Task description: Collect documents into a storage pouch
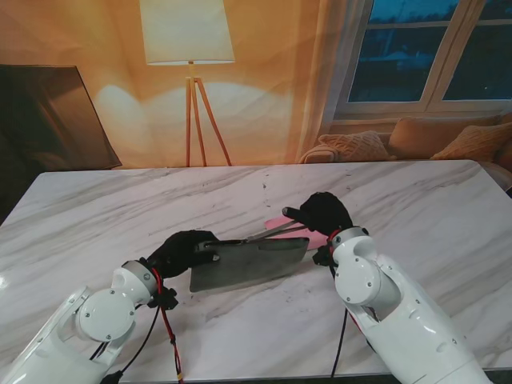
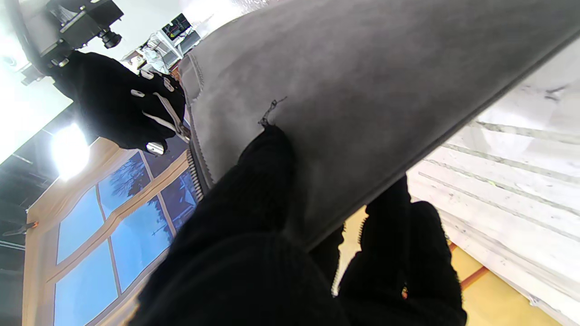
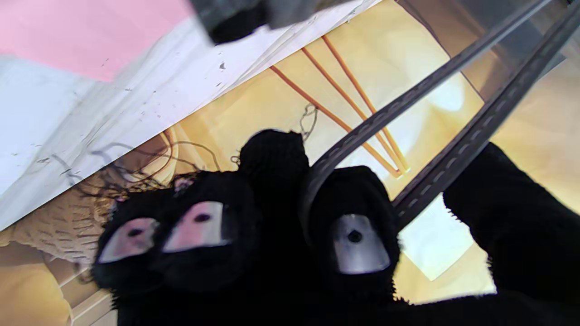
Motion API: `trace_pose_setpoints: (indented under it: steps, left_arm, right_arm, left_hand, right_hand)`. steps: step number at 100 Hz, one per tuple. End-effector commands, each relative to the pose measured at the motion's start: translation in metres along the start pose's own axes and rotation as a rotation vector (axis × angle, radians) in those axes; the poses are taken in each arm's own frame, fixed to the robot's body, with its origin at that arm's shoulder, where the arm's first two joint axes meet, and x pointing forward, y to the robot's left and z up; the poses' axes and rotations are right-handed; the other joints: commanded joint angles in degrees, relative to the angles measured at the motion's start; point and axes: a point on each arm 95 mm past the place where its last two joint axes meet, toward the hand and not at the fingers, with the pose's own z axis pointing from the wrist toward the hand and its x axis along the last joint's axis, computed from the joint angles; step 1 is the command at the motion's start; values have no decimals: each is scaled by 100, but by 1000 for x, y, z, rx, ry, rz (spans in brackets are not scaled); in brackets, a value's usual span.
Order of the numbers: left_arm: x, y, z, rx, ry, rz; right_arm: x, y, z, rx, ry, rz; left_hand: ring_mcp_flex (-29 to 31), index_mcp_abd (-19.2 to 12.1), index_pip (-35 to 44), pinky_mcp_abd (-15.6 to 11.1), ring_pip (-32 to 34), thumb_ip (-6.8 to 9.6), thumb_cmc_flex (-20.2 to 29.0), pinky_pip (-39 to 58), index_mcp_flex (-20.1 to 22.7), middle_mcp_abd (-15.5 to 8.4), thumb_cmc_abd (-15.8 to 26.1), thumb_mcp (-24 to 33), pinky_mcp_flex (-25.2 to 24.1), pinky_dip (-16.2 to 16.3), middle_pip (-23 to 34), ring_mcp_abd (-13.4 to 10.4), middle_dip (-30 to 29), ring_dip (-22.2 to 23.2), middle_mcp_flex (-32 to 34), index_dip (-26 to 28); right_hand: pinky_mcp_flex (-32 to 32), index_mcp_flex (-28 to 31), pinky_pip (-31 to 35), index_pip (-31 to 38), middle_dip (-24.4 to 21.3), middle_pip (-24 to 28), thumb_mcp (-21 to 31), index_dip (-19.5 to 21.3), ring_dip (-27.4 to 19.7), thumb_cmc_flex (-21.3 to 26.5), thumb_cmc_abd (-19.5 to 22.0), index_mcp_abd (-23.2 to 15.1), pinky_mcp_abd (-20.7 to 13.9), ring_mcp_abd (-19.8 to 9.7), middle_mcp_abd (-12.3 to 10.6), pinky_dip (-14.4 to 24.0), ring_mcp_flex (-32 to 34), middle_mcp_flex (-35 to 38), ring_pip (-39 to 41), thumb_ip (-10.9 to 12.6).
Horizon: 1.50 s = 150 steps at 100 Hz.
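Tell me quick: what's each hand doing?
Left hand: shut on the grey pouch.
Right hand: shut on the pouch's strap.

The stand camera looks down from above the shoulders over the whole marble table, facing the floor lamp and window beyond it. The left wrist camera sits very close under the grey pouch, looking along the fingers toward the same window. The right wrist camera, equally close, faces the lamp's legs past the table edge.
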Motion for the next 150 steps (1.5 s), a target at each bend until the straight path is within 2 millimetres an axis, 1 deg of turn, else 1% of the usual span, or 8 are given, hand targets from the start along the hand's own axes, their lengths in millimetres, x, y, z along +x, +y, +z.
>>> trace_pose_setpoints:
  steps: [1,48,71,105,137,145,147,150]
  left_arm:
    - [-3,-2,-3,2,-8,9]
    - [-11,-6,-7,58,-51,12]
    - [-13,-7,-8,93,-61,15]
    - [-13,-10,-9,130,-61,28]
    - [-13,-10,-10,152,-69,22]
    - [-13,-10,-10,154,-67,18]
    - [-13,-10,-9,153,-66,17]
    - [-13,-9,-9,152,-65,15]
  right_arm:
    - [-10,3,0,-1,-35,-15]
    - [-50,18,-5,-67,-144,-84]
    - [-64,25,-8,-101,-188,-112]
    - [-74,27,-10,-123,-221,-129]
    - [-81,26,-13,-147,-252,-136]
    - [-80,24,-14,-132,-249,-113]
    - [-79,23,-14,-126,-247,-108]
    - [-78,22,-15,-118,-243,-101]
  left_hand:
    - [121,-468,1014,-143,-19,212,292,17,399,-151,548,548,-67,-50,403,66,243,81,254,787]
    - [63,-473,1013,-142,-134,221,286,-10,345,-203,480,664,-67,-58,290,21,213,23,177,873]
    - [61,-478,1056,-142,-128,230,292,-13,347,-205,483,660,-66,-57,267,32,235,15,175,901]
    - [115,-522,1101,-117,-87,210,256,28,379,-213,399,720,-68,-24,262,45,240,23,220,910]
    - [154,-501,1127,-86,-59,179,190,43,427,-151,311,870,-54,-1,273,89,230,33,278,903]
    - [161,-511,1125,-82,-52,169,164,50,434,-160,307,912,-44,3,275,98,224,34,288,895]
    - [161,-512,1126,-83,-52,168,161,50,434,-161,306,920,-45,3,274,96,224,34,285,895]
    - [160,-518,1130,-85,-52,163,153,48,435,-163,306,935,-48,3,274,82,223,33,279,898]
  right_hand:
    - [298,272,845,344,113,391,112,78,80,-137,140,487,-386,-557,405,-192,156,531,346,205]
    - [201,270,802,341,126,364,172,71,64,-134,150,502,-346,-496,432,-194,153,499,299,199]
    - [154,270,773,338,133,342,159,69,44,-122,159,507,-320,-454,447,-174,152,477,269,191]
    - [123,269,745,321,134,314,164,64,19,-116,154,520,-311,-416,465,-148,151,456,234,189]
    - [87,262,718,255,106,265,192,45,-16,-74,128,555,-302,-376,482,-124,144,385,183,168]
    - [-137,237,581,-82,0,49,217,-71,-178,-101,97,455,-288,-205,548,-96,147,247,-120,139]
    - [-242,222,509,-259,-42,-46,213,-136,-254,-96,89,413,-290,-143,565,-80,130,163,-258,137]
    - [-517,175,319,-757,-142,-292,200,-327,-353,-82,76,345,-316,-49,595,-63,-81,-85,-515,142]
